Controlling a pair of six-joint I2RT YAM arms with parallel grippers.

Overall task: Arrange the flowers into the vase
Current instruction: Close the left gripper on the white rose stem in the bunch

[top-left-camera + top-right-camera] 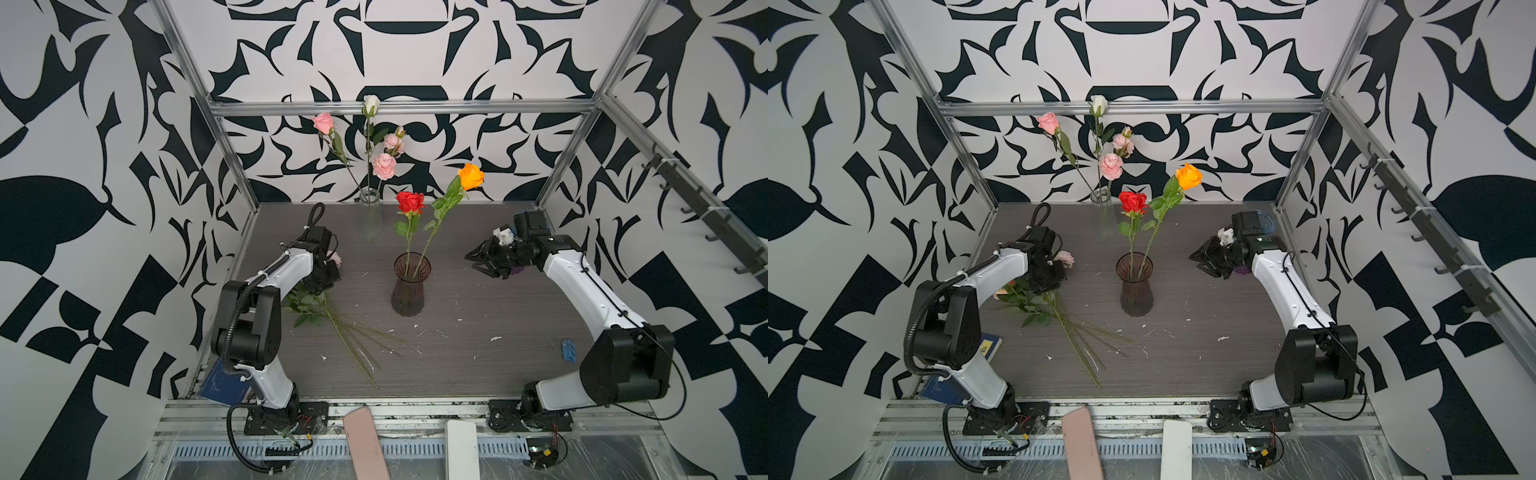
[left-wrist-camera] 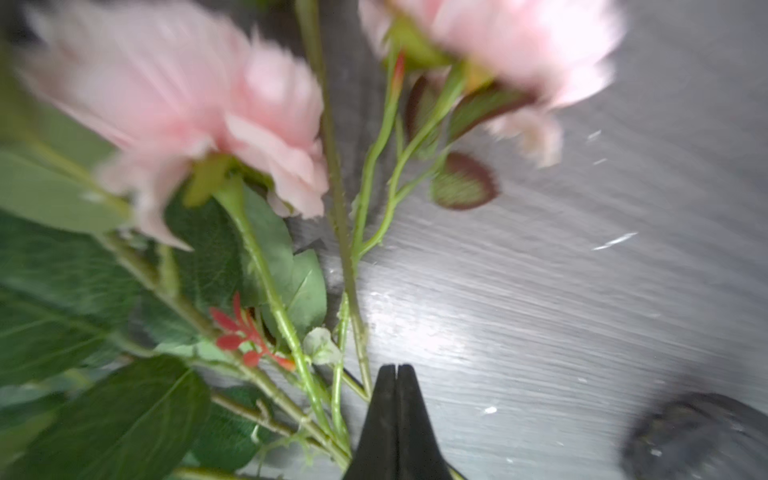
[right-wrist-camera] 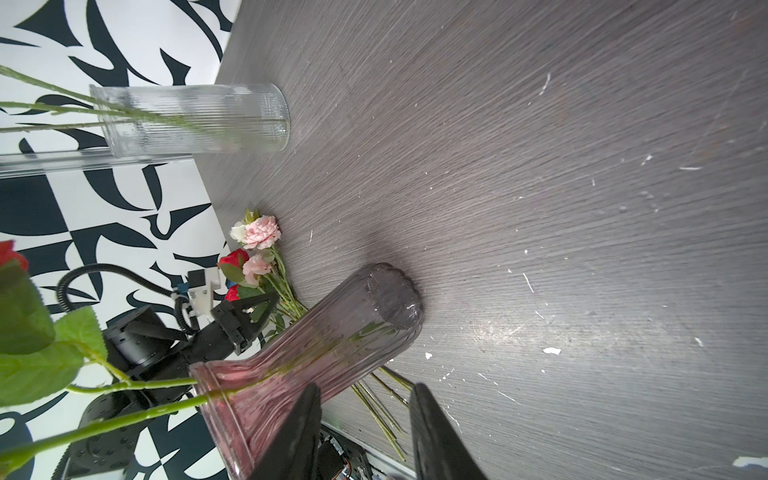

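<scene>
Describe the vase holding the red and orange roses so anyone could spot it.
On the dark grey wood-grain table, look near the middle. There stands a ribbed, smoky purple glass vase with a red rose and an orange rose; the tall clear glass vase behind it holds pink and white blooms.

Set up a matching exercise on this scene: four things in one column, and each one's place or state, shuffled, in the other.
Column one
1. orange rose
2. white rose
3. left gripper
4. right gripper

Column two
A. jaws apart, holding nothing
B. standing in the clear vase
C. shut, beside the loose flowers lying on the table
D. standing in the purple vase

Pairs: 1-D, 2-B, 3-C, 4-A
</scene>
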